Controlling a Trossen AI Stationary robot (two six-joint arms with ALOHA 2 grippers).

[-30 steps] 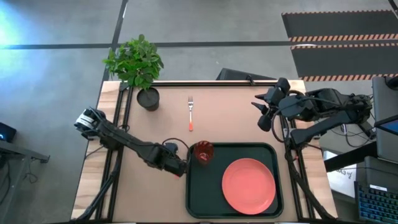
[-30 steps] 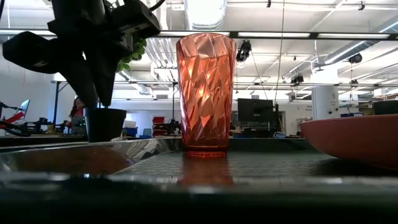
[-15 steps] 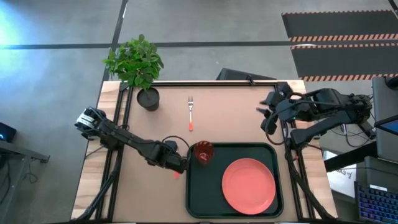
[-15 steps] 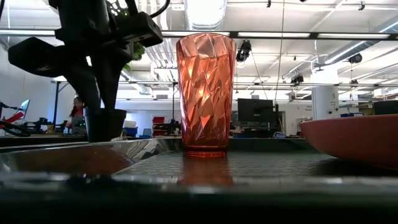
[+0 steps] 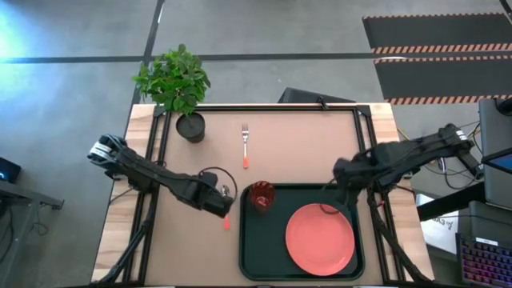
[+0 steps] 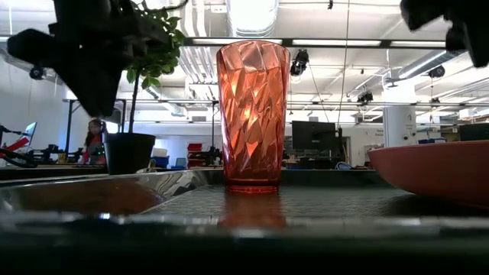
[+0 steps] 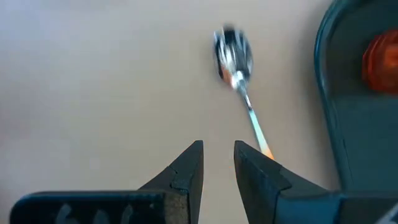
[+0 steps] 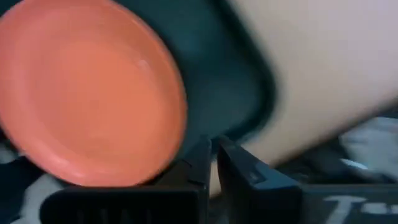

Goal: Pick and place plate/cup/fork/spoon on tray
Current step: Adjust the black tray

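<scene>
Left gripper (image 5: 226, 200) sat left of centre in the overhead frame, low over the bare tabletop just beside the tray's left edge; its fingers (image 7: 186, 171) were parted only a narrow gap and held nothing, with the spoon lying on the wood just beyond their tips. Right gripper (image 5: 339, 182) hung at centre right of the overhead frame, over the tray's upper right corner; its fingers (image 8: 200, 163) were almost together, with only a thin slit between them and nothing gripped.

Biggest of all, the table (image 5: 304, 136) filled the middle of the overhead frame. On it the tray (image 5: 262, 254) took up the lower centre. The plate (image 5: 320, 238) lay flat in the tray's right half, and in the right wrist view it filled the upper left of the frame. A potted plant (image 5: 178, 84) stood at the table's upper left corner. The cup (image 5: 262, 196) stood upright in the tray's upper left corner, and rose at centre frame in the table-level view. The fork (image 5: 246, 145) lay on the wood at upper centre, tines pointing to the top of the frame, well apart from the tray. The spoon (image 7: 235, 56) lay on the wood just left of the tray, its handle end showing beside the left gripper in the overhead frame
</scene>
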